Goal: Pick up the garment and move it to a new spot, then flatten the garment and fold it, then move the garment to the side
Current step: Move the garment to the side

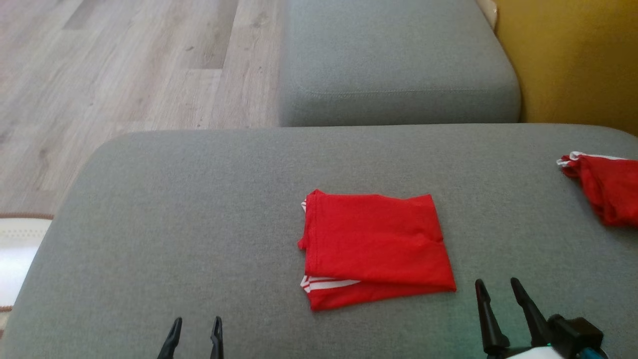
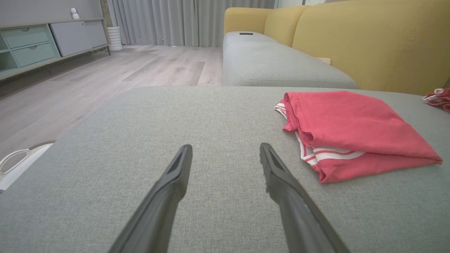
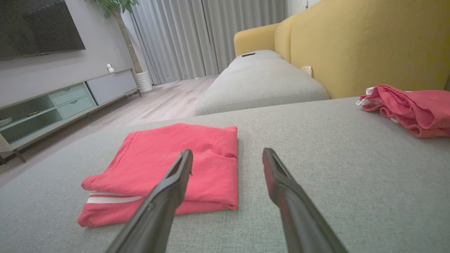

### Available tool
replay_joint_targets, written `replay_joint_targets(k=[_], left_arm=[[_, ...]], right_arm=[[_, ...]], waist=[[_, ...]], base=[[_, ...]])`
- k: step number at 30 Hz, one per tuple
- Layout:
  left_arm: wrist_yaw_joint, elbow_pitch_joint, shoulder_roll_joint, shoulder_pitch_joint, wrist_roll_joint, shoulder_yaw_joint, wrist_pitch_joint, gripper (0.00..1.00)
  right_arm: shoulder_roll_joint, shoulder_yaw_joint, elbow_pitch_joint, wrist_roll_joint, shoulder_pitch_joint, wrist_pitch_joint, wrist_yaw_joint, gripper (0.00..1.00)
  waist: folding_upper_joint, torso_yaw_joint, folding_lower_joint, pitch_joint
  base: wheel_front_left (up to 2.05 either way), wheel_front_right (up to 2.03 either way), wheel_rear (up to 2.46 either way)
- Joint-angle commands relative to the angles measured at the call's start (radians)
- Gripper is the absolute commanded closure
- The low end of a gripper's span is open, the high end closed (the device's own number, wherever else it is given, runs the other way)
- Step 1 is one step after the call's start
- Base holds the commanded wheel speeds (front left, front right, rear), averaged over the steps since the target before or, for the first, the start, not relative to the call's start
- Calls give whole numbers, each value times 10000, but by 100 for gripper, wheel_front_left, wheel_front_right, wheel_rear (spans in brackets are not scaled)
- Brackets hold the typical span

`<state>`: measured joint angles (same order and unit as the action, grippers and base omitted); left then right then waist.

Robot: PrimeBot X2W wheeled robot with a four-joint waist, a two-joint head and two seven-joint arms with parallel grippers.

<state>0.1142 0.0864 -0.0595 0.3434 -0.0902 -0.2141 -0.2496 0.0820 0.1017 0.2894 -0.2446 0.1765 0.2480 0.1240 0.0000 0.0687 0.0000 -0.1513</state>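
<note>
While the left gripper (image 1: 197, 322) and right gripper (image 1: 496, 282) hang spread and empty over the grey cushion (image 1: 174, 209), the folded red garment (image 1: 374, 244), white-striped along one edge, lies ahead between them, nearer the right one; a crumpled red cloth (image 1: 605, 187) rests well off to that gripper's right.

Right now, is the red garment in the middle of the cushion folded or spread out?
Folded. The red garment lies as a compact rectangle on the grey cushion, stacked layers and white stripes showing at its near-left edge.
</note>
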Motion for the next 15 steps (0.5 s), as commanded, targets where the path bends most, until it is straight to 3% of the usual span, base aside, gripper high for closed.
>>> replay_joint_targets(k=[1, 6, 15], left_arm=[[-11, -297, 93, -649, 99, 247, -122, 0], [-48, -237, 93, -776, 153, 80, -122, 0], [-141, -72, 93, -1239, 147, -496, -122, 0]], right_arm=[[129, 167, -271, 104, -484, 137, 67, 0], [173, 0, 352, -55, -823, 137, 67, 0], [441, 192, 2789, -432, -2928, -360, 67, 0]], waist=[[0, 51, 0, 55], [0, 256, 0, 334], [0, 642, 0, 961]], base=[[0, 0, 0], [0, 0, 0], [0, 0, 0]])
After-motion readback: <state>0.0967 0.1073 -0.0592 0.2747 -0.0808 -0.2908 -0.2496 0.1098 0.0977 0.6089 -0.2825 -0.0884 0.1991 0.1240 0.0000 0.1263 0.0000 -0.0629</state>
